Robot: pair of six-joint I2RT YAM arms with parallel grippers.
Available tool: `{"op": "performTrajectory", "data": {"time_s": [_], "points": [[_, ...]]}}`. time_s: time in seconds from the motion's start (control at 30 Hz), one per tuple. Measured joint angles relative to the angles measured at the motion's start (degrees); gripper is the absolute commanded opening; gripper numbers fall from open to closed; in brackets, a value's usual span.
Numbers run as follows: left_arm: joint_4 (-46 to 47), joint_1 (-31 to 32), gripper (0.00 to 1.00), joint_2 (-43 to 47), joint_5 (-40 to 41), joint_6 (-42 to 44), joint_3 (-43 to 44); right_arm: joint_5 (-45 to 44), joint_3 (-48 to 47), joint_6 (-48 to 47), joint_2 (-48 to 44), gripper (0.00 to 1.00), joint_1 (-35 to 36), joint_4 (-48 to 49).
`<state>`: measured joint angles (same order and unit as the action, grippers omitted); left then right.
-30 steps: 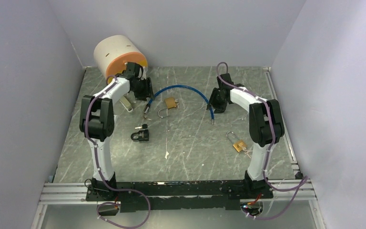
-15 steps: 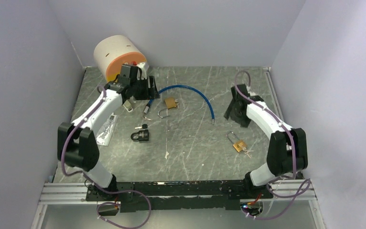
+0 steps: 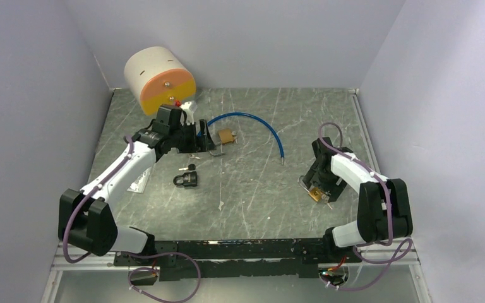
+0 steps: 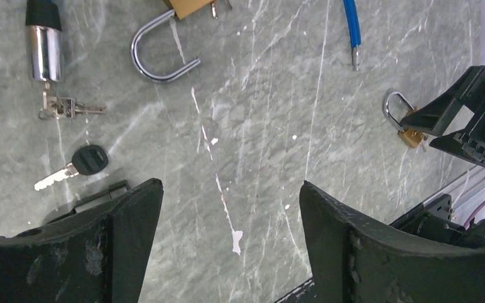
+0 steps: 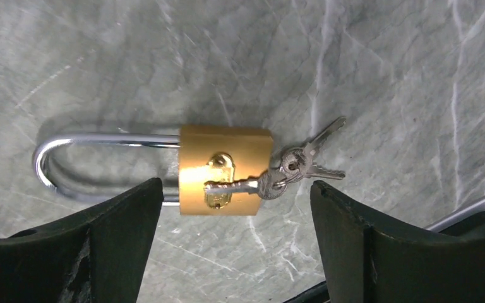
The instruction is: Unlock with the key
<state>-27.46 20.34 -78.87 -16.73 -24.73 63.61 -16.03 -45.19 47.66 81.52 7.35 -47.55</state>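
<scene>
Centre of right wrist view, brass padlock (image 5: 225, 148) lying flat, key (image 5: 243, 187) across its face, right gripper (image 5: 235, 189) spread wide along the lower edge, left gripper (image 4: 230, 189) also spread.

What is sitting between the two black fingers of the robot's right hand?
The right wrist view shows a gold padlock with a key across it, lying on the table between the fingers of the open right hand.

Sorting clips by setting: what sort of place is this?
Likely a robotics test cell: plain walls enclose a marbled table, left arm and right arm bolt to a rail, brass padlock laid out.
</scene>
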Motion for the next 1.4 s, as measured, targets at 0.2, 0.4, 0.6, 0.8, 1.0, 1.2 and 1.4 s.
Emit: {"op": "performTrajectory", "data": {"time_s": [0.2, 0.4, 0.6, 0.8, 1.0, 1.2, 1.4], "points": [[-0.22, 0.28, 0.81, 2.36, -0.07, -1.01, -2.64, 2.60, 1.92, 0.87, 0.00, 0.79, -0.35, 1.97], [-0.17, 0.28, 0.81, 3.76, -0.09, -1.73, -3.39, 3.28, 1.92, 0.87, 0.33, 0.56, -0.37, 4.02], [-0.31, 0.28, 0.80, 5.07, 0.09, -1.70, -4.39, 4.17, 1.38, 0.22, 1.75, 0.49, 0.39, 5.03], [-1.20, 0.28, 0.80, 5.66, 1.14, -1.68, -5.11, 4.79, -2.45, 0.33, 5.88, 0.46, 5.07, 5.73], [-2.32, 0.28, 0.80, 6.25, 3.15, -1.51, -5.11, 6.40, -11.06, 5.27, 13.88, 0.44, 16.20, 6.86], [-3.02, 0.28, 0.80, 6.78, 3.74, -1.51, -5.18, 9.11, -17.35, 9.51, 18.93, 0.70, 22.40, 8.85], [-3.65, 0.28, 0.81, 8.17, 4.17, -1.51, -5.31, 6.80, -18.64, 10.01, 16.57, 0.81, 21.51, 6.05]]}}
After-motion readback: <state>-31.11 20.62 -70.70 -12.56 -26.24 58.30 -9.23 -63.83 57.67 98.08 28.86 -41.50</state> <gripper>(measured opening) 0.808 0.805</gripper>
